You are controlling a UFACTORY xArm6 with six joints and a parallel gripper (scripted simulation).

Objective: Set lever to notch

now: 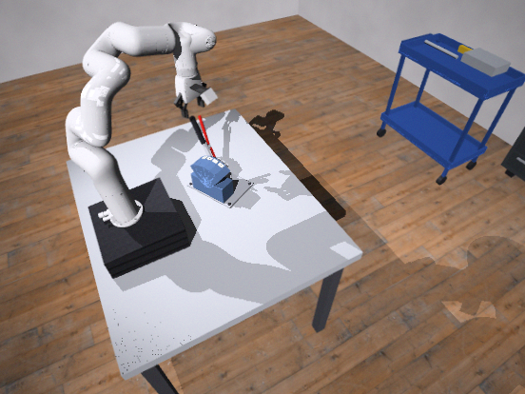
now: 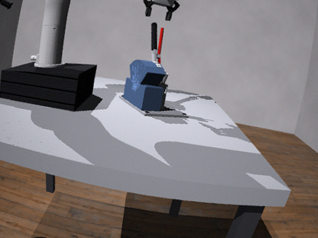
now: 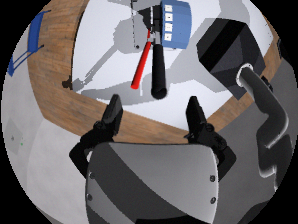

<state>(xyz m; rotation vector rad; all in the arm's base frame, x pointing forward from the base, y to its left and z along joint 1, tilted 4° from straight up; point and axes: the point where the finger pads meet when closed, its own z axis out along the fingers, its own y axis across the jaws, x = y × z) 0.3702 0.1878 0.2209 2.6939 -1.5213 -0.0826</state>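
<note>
A blue lever housing (image 1: 211,180) stands on a grey base plate on the table, with small number plates on its curved top (image 1: 212,162). A black handle (image 1: 197,132) rises from it, tilted toward the far side, and a thin red bar (image 1: 206,135) stands just beside it, apart from the handle. Both also show in the exterior view as the handle (image 2: 153,39) and the bar (image 2: 160,42), and in the wrist view as the handle (image 3: 160,66) and the bar (image 3: 141,66). My gripper (image 2: 158,14) (image 3: 154,102) is open and empty, pointing down a short way above the handle top.
The arm's black base block (image 1: 140,228) stands on the left of the table. A blue cart (image 1: 452,100) with a grey box stands on the floor at the far right. The table's edge lies just behind the lever housing.
</note>
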